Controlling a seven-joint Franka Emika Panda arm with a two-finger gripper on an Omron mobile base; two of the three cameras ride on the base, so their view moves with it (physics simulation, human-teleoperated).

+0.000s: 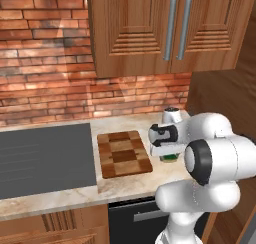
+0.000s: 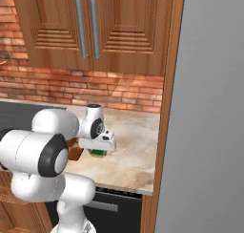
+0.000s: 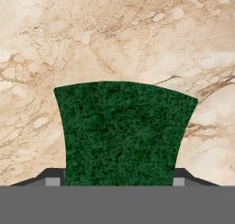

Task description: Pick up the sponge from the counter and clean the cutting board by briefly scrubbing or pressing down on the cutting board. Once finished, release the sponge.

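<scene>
Green scouring top fills the middle of your hand view: that's the sponge (image 3: 124, 133), with a dark fingertip (image 3: 51, 177) tight against its left edge and the other tight against its right. So your hand (image 3: 118, 179) is pinching the sponge across its width, looking straight down onto the beige marbled counter (image 3: 114, 39).

From the left base view, your arm rises at the lower right, folds at a big white elbow with a dark joint, and reaches forward and left, the wrist bent so the hand (image 1: 169, 157) points down at the counter (image 1: 125, 188). A sliver of green sponge (image 1: 170, 158) peeks out beneath the hand, low over the stone; you can't tell from here whether it's touching the surface or just off it.

Look left of the hand: the cutting board (image 1: 123, 154), checkered in light and dark brown, lies flat on the counter, just beside the sponge but not under it. Beyond the board sits the dark grey cooktop (image 1: 45, 158), flush in the worktop.

From the right base view, the same pose: shoulder and elbow bulk at the lower left, forearm out over the counter (image 2: 133, 151), hand (image 2: 98, 152) turned down with the green sponge (image 2: 98, 153) under it. A corner of the cutting board (image 2: 75, 151) shows just left of the hand, mostly hidden by your arm. Brick wall (image 2: 119, 91) and wooden cabinets (image 2: 95, 26) stand behind.
</scene>
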